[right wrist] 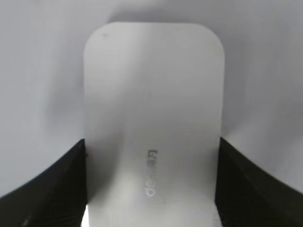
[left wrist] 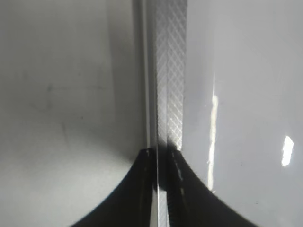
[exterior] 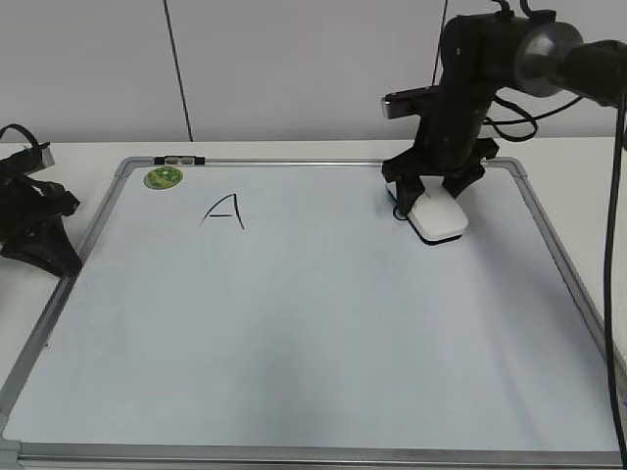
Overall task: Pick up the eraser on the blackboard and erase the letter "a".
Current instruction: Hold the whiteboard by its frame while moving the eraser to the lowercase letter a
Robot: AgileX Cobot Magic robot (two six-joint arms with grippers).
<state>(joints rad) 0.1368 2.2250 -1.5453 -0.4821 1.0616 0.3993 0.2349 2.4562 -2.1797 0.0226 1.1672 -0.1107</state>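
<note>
The white eraser (exterior: pixel 438 217) lies at the top right of the whiteboard (exterior: pixel 313 333). My right gripper (exterior: pixel 436 201) reaches down over it with a finger against each long side. In the right wrist view the eraser (right wrist: pixel 151 109) fills the space between the fingers (right wrist: pixel 151 142), its grey lettering showing. A small dark stroke of the letter "a" (exterior: pixel 398 210) shows just left of the eraser, mostly hidden by the finger. My left gripper (exterior: pixel 59 257) rests at the board's left edge, jaws (left wrist: pixel 161 151) together above the grey frame (left wrist: pixel 170 71).
A tall capital "A" (exterior: pixel 223 211) is written at the upper left of the board, near the round green sticker (exterior: pixel 163 177). A small black clip (exterior: pixel 179 159) sits on the top frame. Cables (exterior: pixel 615 294) hang at the right.
</note>
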